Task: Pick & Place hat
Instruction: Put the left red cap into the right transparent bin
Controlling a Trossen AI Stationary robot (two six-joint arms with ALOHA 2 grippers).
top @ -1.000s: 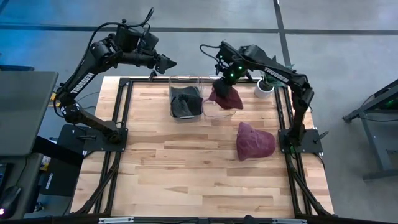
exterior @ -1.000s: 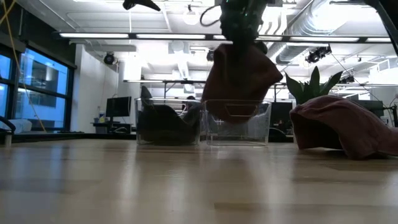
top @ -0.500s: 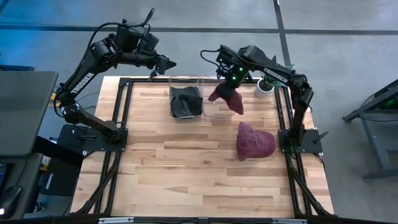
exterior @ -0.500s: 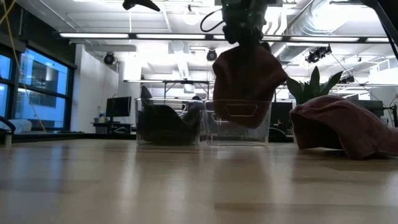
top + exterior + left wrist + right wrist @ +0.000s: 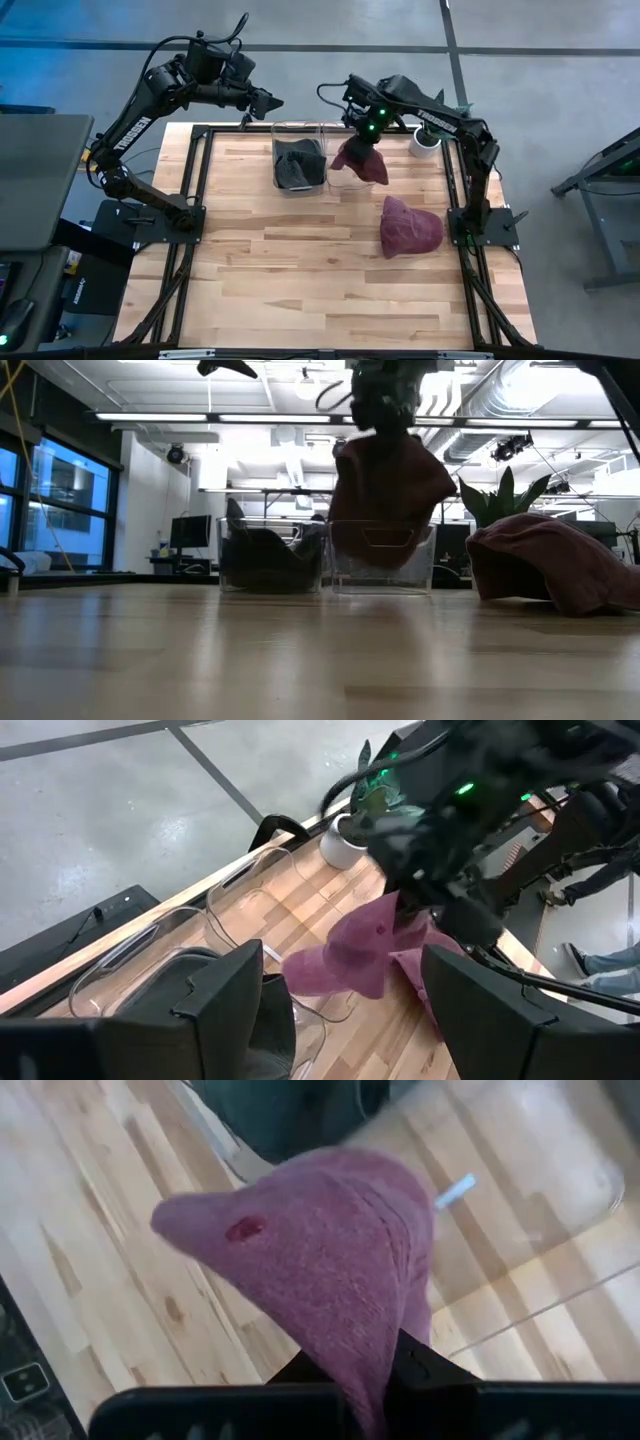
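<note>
Now, right gripper (image 5: 362, 137): jaws clamped on limp maroon knit hat (image 5: 360, 162), dangling over empty clear plastic bin (image 5: 347, 178).
Change: hat swung back toward bin; release looks near.
Left gripper (image 5: 272, 101): parked high, jaws spread.

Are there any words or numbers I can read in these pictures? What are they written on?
"TROSSEN" in white letters along the left arm, seen in the high view.
White lettering also runs along the right arm in the high view, and it also reads "TROSSEN".
Nothing readable shows on the maroon hat hanging from the right gripper, the hat on the table, or the clear bins.
</note>
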